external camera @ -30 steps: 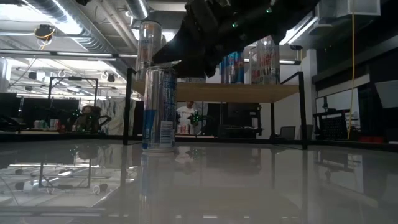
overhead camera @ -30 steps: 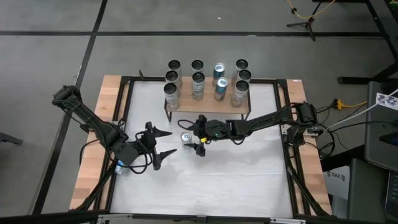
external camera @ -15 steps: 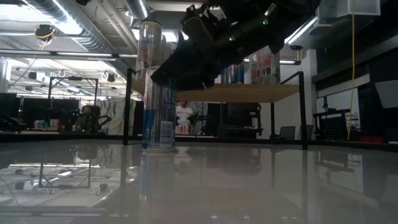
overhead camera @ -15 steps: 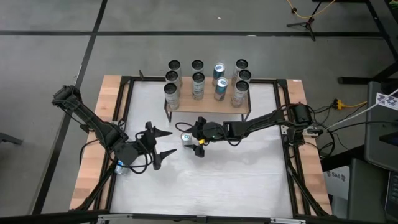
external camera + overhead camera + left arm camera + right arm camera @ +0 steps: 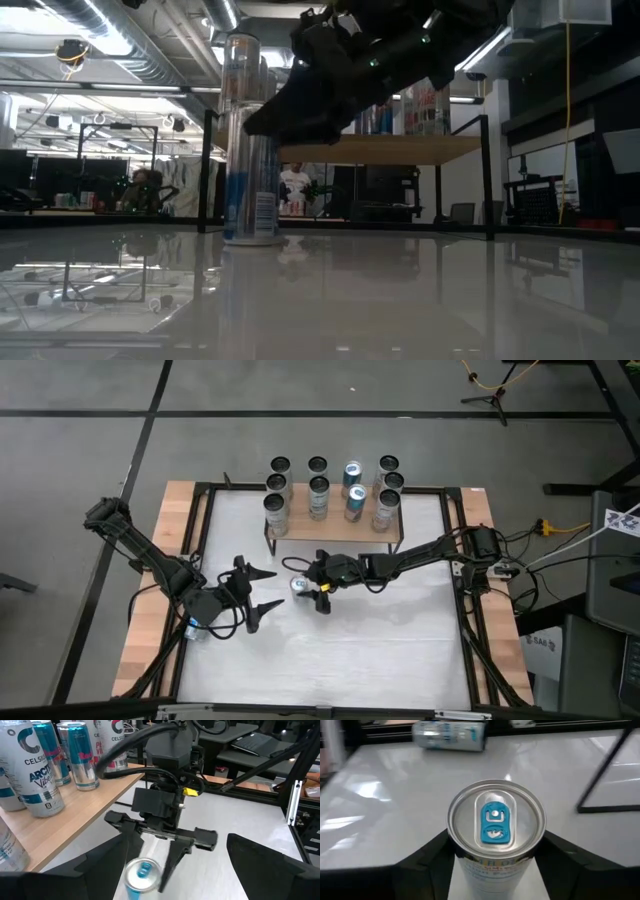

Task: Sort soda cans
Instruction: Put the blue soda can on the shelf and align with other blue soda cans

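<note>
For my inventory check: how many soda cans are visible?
12: ten cans upright on the wooden shelf, one standing can at the right gripper, one lying can near the left gripper. Some may be hidden.

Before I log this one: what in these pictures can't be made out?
- Whether the right gripper already presses the blue-tab can: right wrist view, the can's top hides the contact.
- Brand of the can lying on its side: right wrist view, blurred.
- Labels of some cans on the wooden shelf: high view, too small to read.
- The can's upper part in the low view: the dark arm covers it.
- Left gripper waits, open.
</note>
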{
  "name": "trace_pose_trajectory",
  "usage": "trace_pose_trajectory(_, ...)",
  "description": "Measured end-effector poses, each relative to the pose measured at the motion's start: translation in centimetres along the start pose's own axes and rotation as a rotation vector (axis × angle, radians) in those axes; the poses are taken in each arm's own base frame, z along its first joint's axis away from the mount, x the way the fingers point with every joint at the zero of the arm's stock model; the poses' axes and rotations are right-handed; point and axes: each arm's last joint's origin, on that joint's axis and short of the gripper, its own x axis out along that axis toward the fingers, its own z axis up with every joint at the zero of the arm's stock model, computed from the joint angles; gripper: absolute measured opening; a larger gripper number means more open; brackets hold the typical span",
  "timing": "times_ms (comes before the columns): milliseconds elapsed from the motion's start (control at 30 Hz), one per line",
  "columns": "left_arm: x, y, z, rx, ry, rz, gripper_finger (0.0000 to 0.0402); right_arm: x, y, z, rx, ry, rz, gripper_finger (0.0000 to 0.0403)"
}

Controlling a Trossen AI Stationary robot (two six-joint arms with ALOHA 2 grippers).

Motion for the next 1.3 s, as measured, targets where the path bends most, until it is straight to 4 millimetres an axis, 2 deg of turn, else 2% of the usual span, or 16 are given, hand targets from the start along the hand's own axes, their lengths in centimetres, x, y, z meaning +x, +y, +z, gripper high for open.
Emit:
trace_pose_trajectory(133,0.0,0.0,0.0,0.000,0.000,0.000,0.0334,0.0,0.3,0.0,0.000,0.008,0.110,0.0214)
trace_pose_trajectory(467,0.0,0.0,0.0,0.000,0.000,0.000,0.0334,-0.4,1.8,-0.4,-0.095,0.045,0.547,0.0234)
trace_pose_trajectory(567,0.0,0.0,0.0,0.000,0.000,0.000,0.0334,-0.6,2.5,-0.4,-0.144,0.036,0.624,0.0235)
trace_pose_trajectory(767,0.0,0.0,0.0,0.000,0.000,0.000,0.0334,-0.7,4.3,-0.9,-0.372,-0.013,0.673,0.0236)
trace_pose_trajectory(900,0.0,0.0,0.0,0.000,0.000,0.000,0.0334,-0.7,5.4,-1.0,-0.482,-0.037,0.645,0.0236)
trace_pose_trajectory(1300,0.0,0.0,0.0,0.001,0.000,0.001,0.0334,-0.7,5.6,-1.1,-0.492,-0.021,0.581,0.0237)
